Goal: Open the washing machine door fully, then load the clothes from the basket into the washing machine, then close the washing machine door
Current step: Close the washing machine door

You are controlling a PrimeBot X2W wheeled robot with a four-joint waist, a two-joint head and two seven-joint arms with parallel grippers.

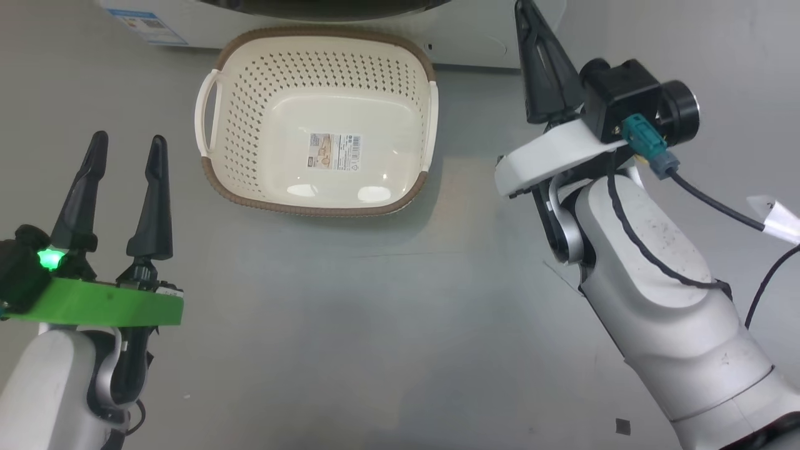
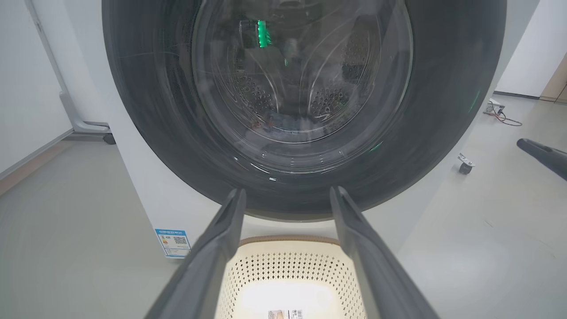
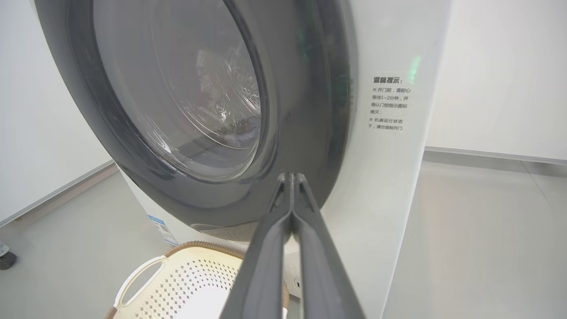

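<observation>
The basket (image 1: 250,112) lies on the grey floor before the washing machine (image 1: 469,44), with nothing in it but its label sticker. The washing machine door (image 2: 146,110) sits flush against the white front, black rim and glass bowl facing me. Dim bluish clothes (image 2: 283,122) lie low in the drum behind the glass. My left gripper (image 1: 128,140) is open and empty, left of the basket and pointing at the door (image 3: 310,110). My right gripper (image 1: 525,9) is shut on nothing, raised right of the basket, its tip (image 3: 290,175) close to the door's lower right rim.
A blue sticker (image 2: 173,241) marks the machine's lower left front. A white warning label (image 3: 389,104) is on the front, right of the door. A caster wheel (image 2: 464,166) and a cable (image 2: 500,113) lie on the floor to the right. White walls stand on both sides.
</observation>
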